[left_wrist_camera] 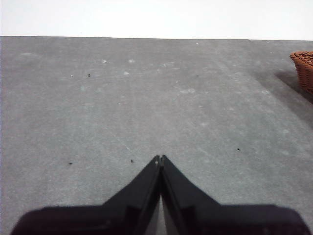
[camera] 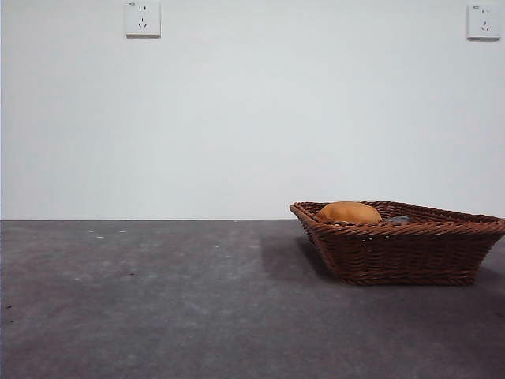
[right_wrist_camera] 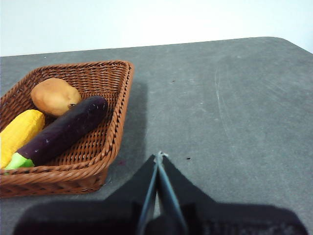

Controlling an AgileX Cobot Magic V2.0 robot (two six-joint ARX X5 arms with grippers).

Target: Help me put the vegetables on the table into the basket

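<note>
Bare grey tabletop point(camera: 158, 300) filled the near ground of the front view, mottled and marked with a few pale specks, and it ran back to a white wall point(camera: 252, 118) carrying two sockets, one point(camera: 143, 18) well to the left of the basket and one point(camera: 484, 21) above it. Neither arm entered that view. The left gripper point(left_wrist_camera: 160, 157) hovered over open tabletop with its two black jaws pressed together at the tips and nothing between them; from its wrist camera only a corner of the basket point(left_wrist_camera: 304, 68) showed, well apart from it. The dark brown wicker basket point(camera: 410, 249) stood on the tabletop, and all three vegetables lay inside it. The corn point(right_wrist_camera: 18, 134) lay along one side wall of the basket, the purple eggplant point(right_wrist_camera: 66, 129) lay just beside it across the middle with its green stem end near the basket's rim, and the potato point(right_wrist_camera: 54, 95) sat past them, touching the eggplant's rounded end. From the front only the top of the potato point(camera: 349, 212) rose clearly above the braided rim. The right gripper point(right_wrist_camera: 159, 156) hung over bare tabletop just outside the basket, its jaws likewise closed together and empty.
</note>
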